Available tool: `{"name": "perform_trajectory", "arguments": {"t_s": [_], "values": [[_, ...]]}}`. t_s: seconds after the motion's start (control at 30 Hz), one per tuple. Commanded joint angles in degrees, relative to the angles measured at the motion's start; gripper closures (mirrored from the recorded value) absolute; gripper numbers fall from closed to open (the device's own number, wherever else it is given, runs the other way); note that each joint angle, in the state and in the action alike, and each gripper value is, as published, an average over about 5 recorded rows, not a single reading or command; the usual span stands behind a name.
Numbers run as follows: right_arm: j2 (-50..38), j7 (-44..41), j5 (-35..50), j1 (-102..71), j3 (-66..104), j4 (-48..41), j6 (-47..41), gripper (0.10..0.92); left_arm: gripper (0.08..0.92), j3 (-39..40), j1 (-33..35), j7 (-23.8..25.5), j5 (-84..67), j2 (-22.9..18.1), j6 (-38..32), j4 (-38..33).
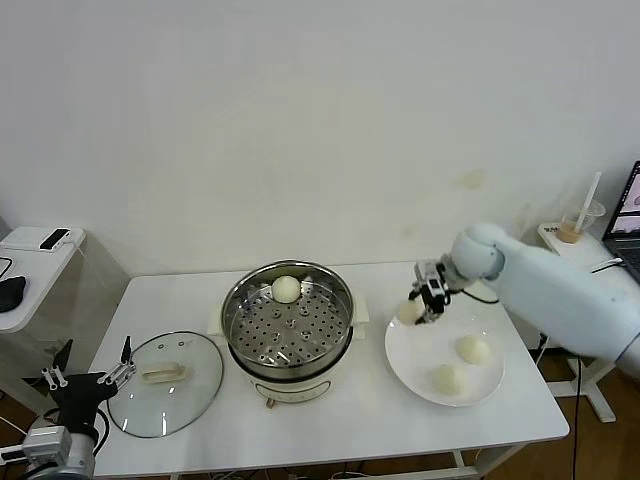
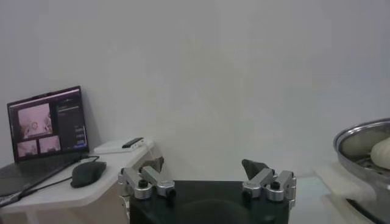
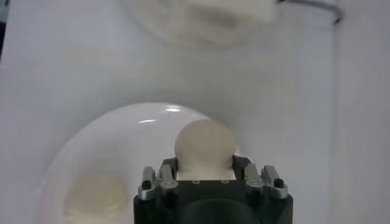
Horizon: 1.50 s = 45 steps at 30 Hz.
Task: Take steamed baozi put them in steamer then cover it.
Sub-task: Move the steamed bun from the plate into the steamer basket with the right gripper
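Observation:
The steel steamer [image 1: 287,322] stands mid-table on its cream base, with one baozi [image 1: 286,289] on the perforated tray at its far side. My right gripper [image 1: 417,309] is shut on a second baozi [image 1: 409,311], held above the left rim of the white plate [image 1: 412,366]; it also shows in the right wrist view [image 3: 205,144]. Two more baozi [image 1: 473,349] [image 1: 449,379] lie on the plate. The glass cover [image 1: 166,383] with its cream handle lies flat left of the steamer. My left gripper [image 1: 90,377] is open and empty at the table's left front corner.
A side table with a phone [image 1: 54,239] and a mouse stands at the far left. A laptop [image 2: 46,129] shows in the left wrist view. A plastic cup with a straw [image 1: 579,224] stands on a stand at the far right.

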Motion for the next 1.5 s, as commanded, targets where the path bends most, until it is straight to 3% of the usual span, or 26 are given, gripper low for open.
{"name": "perform_trajectory", "arguments": {"t_s": [0.03, 0.3, 0.8, 1.5], "values": [[2.2, 0.1, 7.5, 15.1, -6.3, 1.2, -2.0, 0.45, 0.177, 0.1, -0.1, 0.0, 0.0, 0.1, 0.0, 0.0], [14.3, 3.2, 16.1, 22.4, -11.5, 0.3, -6.6, 0.445, 0.177, 0.3, -0.9, -0.1, -0.2, 0.4, 0.2, 0.2], [34.1, 11.3, 23.2, 10.3, -13.3, -7.6, -16.0, 0.44, 0.177, -0.6, -1.4, -0.2, -0.2, 1.3, 0.4, 0.1], [40.6, 18.3, 24.8, 3.2, -14.0, -14.6, -22.4, 0.44, 0.177, -1.5, -1.5, -0.1, -0.3, 0.8, 0.2, 0.3]]}}
